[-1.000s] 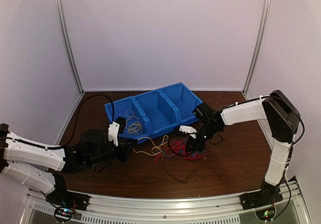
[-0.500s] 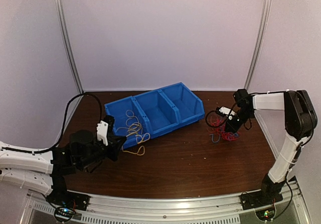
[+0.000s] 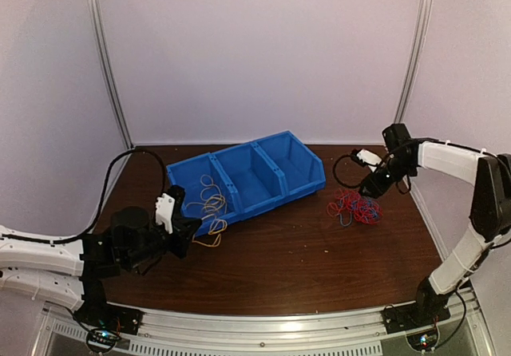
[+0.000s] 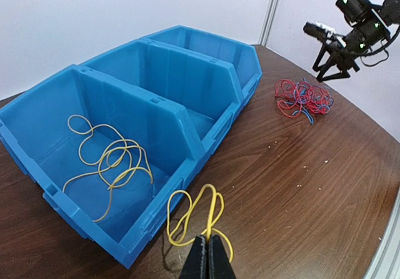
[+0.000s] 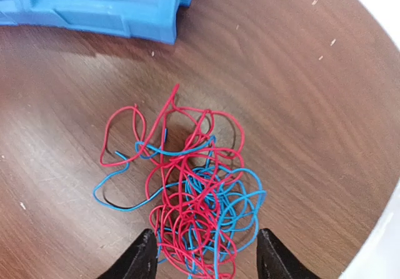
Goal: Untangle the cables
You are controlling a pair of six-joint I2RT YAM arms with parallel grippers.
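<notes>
**Yellow on the left, red and blue on the right**

Over on the left, the left gripper (image 4: 208,254) has its 2 fingers pressed tight together, pinching a yellow loop (image 4: 194,213); that loop hangs above the brown table (image 3: 303,268), just in front of the near wall of the blue bin (image 3: 263,202). The bin has 3 compartments; the leftmost holds more yellow cable (image 4: 109,163) in loose curls on its floor; the other 2 show only blue plastic.

Across to the right: the red and blue tangle (image 3: 354,207) sits on the table in 1 knotted heap, well apart from the yellow and just right of the bin's right end. The right gripper (image 5: 206,260) hangs above it, spread wide and gripping nothing; from its own wrist camera the 2 fingertips (image 5: 144,260) frame the near edge of the heap; the left wrist view shows a gap between tips and wire.
</notes>
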